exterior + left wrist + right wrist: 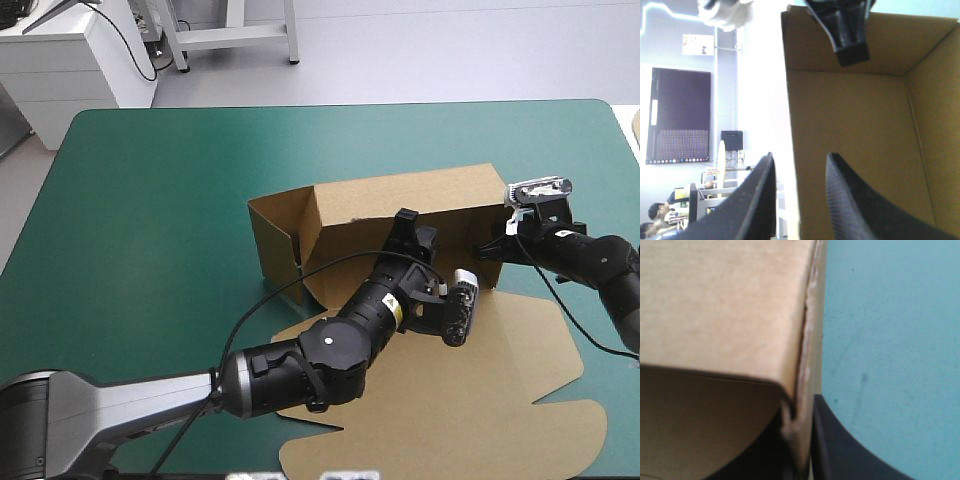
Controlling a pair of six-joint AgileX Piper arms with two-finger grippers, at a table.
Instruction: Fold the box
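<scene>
we see the brown box (400, 200) in the middle of the teal-green cover (150, 200), with some walls up and the rest lying flat. one wall stands between our left gripper (799, 162) fingers, which are a bit apart, not squeezing. our right gripper (802, 445) pinches a corner wall tight between its fingers.

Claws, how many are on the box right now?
2. The left claw straddles the box's raised wall near its middle; the right claw pinches the side wall at its right end.
</scene>
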